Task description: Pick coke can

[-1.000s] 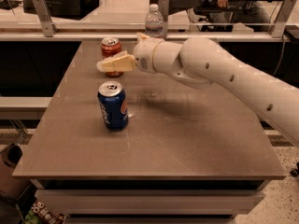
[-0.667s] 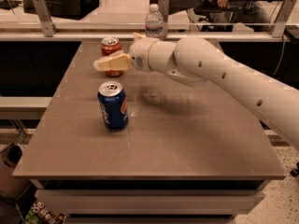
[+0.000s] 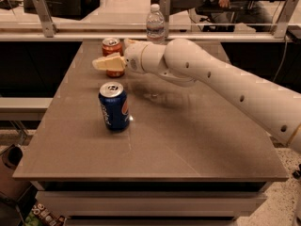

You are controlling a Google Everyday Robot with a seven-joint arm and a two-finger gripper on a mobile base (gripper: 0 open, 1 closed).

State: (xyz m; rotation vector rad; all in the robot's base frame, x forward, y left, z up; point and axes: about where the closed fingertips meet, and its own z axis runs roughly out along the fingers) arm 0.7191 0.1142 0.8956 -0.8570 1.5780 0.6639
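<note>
The coke can [image 3: 112, 46], red-orange with a silver top, stands upright at the far left of the brown table [image 3: 188, 140]. My gripper [image 3: 111, 53] reaches in from the right on a white arm [image 3: 225, 84]. Its cream near finger [image 3: 107, 62] crosses in front of the can's lower half. A second finger tip [image 3: 128, 42] shows just right of the can's top. The jaws stand open with the can between them, and I cannot tell whether they touch it.
A blue can [image 3: 114, 106] with a red-white logo stands upright nearer the front, below the gripper. A clear water bottle [image 3: 155, 23] stands at the table's far edge. Metal rail posts [image 3: 44, 15] and desks lie behind the table.
The gripper and arm have moved left and a little further back, so the near finger now overlaps the coke can. The cans and the bottle have not moved.
</note>
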